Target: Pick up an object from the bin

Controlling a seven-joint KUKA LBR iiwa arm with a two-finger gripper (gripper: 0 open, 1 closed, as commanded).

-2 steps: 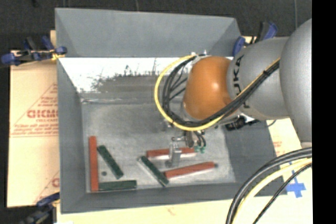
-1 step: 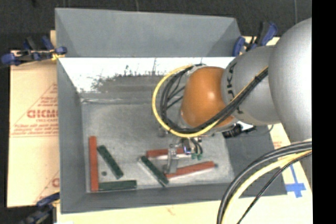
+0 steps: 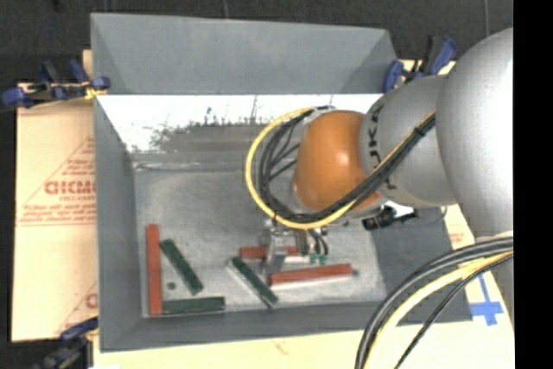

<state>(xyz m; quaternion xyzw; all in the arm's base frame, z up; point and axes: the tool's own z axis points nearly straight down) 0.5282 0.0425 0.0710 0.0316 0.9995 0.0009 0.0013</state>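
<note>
My gripper (image 3: 278,259) hangs low near the bin's front middle, under the arm's orange cover. It stands over a small cluster of flat bars: a short red bar (image 3: 252,253) just to its left, a longer red bar (image 3: 313,274) lying to its right front, and a dark green bar (image 3: 254,282) slanting across in front of it. The fingertips sit right at these bars, and whether anything is between them is hidden.
At the bin's front left lie a long red bar (image 3: 154,269) along the wall, a slanted dark green bar (image 3: 181,265) and another dark green bar (image 3: 193,304) flat by the front wall. The arm with its cables covers the bin's right half.
</note>
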